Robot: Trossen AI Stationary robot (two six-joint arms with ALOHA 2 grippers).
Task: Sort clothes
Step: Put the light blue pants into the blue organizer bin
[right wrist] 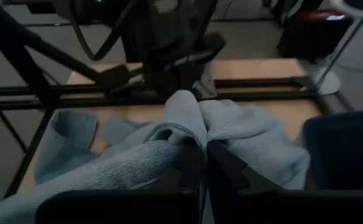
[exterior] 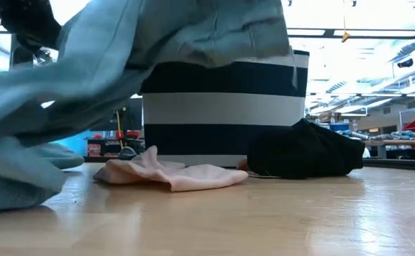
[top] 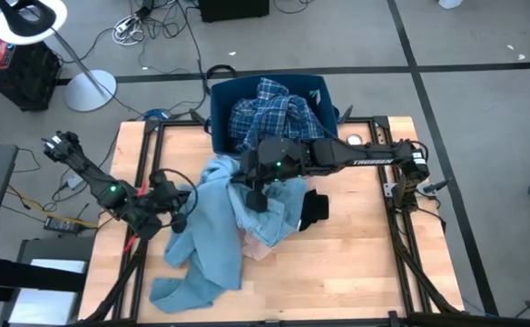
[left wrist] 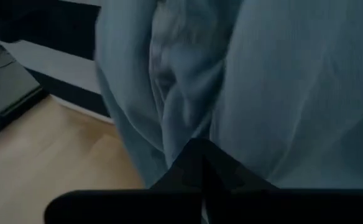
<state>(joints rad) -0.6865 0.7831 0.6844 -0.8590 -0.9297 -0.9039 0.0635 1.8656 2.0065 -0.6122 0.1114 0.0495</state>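
Observation:
A light blue garment (top: 212,232) lies spread over the table's middle and is raised at its far part; it also hangs across the low view (exterior: 122,50). My left gripper (top: 181,202) is shut at its left side. My right gripper (top: 256,195) is shut on a bunch of it near the middle. A pink item (exterior: 172,174) and a black item (exterior: 303,151) lie flat on the table. A navy-white plaid shirt (top: 274,113) lies in the navy bin (top: 218,100). My left gripper is shut on the light blue garment's left side (left wrist: 188,124), coming level from the table's left. Its own fingers (left wrist: 200,165) hide how many layers it has. The cloth hangs in folds in front of the fingers. My right gripper pinches a bunched fold (right wrist: 191,121) of the light blue garment between its two fingers (right wrist: 222,165), several layers thick. The fingers come from above, slanting down. The fold is lifted off the table and the rest of the garment trails down to the wood (top: 192,282).
The striped navy bin (exterior: 222,107) stands at the table's far edge, just behind the raised cloth. Dark frame rails (top: 401,236) run along the table's left and right sides. Bare wood (top: 356,272) shows at the near right.

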